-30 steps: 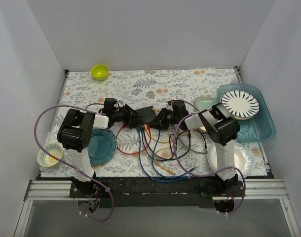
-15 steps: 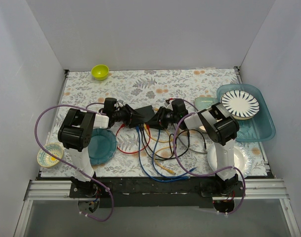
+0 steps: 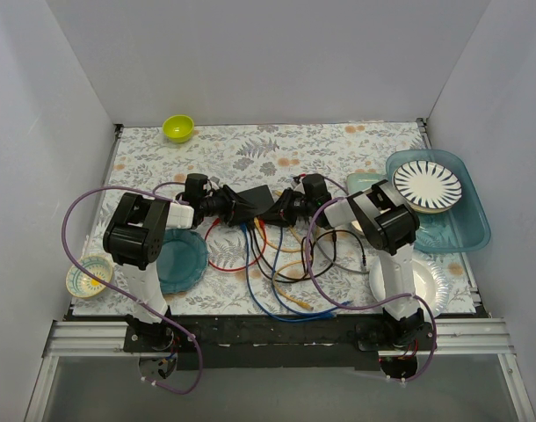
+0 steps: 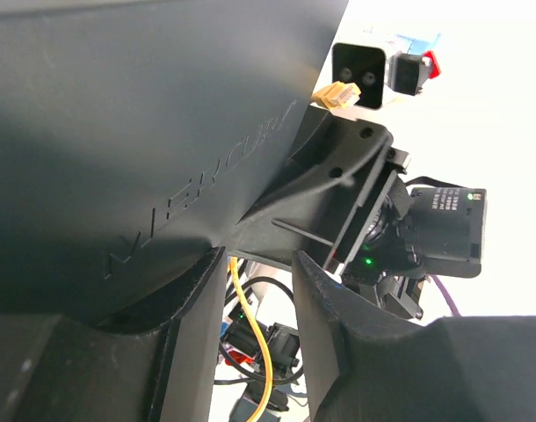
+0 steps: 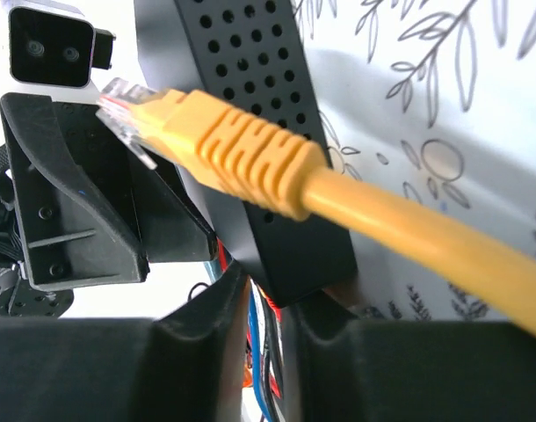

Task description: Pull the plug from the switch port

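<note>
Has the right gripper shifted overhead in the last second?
Yes. The right gripper edged slightly left, away from the blue-striped white plate, toward the flat black switch box.

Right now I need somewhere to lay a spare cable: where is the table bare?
Bare: the far strip of cloth between the green bowl and the blue tray, behind the switch. Crowded: the near middle, where cables tangle between the teal plate and the white plate.

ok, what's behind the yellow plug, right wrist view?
The flat black perforated switch box, floral tablecloth beyond. The yellow plug covers part of the box; its sockets don't show.
</note>
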Tool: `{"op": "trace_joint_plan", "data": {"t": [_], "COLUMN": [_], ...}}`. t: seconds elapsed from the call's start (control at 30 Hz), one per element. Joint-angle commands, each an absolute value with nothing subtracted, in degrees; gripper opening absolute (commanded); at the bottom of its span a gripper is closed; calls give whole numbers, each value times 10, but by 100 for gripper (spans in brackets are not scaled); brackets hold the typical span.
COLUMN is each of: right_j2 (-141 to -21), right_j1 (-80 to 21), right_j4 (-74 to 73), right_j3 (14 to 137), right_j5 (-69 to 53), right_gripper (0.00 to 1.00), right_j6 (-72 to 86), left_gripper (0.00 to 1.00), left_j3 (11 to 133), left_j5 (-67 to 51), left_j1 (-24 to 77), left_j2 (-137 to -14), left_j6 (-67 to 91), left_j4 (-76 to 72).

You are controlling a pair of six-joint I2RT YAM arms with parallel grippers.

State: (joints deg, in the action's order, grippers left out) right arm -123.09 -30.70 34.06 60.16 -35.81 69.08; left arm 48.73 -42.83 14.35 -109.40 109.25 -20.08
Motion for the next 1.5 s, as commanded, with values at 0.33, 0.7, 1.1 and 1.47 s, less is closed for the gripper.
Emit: {"op": "trace_joint_plan", "data": {"t": [0.33, 0.7, 1.1, 1.47], "right_j2": [-1256, -1259, -1226, -1062], "right_j1": [-309, -309, -311, -247], "right_j4": [341, 288, 222, 104], "right_j3": [616, 621, 549, 491], "right_j5": [-360, -382, -410, -222], "right_gripper": [7, 1, 1, 1], "right_j6": [686, 608, 518, 454], "left_gripper": [36, 36, 36, 36], "left_j3": [494, 475, 500, 488], "left_j5": [-432, -442, -436, -430], "left_j1": [145, 154, 153, 142], "left_j2": [-1116, -1127, -1141, -1109], "left_j6": [1090, 1101, 1108, 1100], "left_j4": [-179, -196, -206, -194]}}
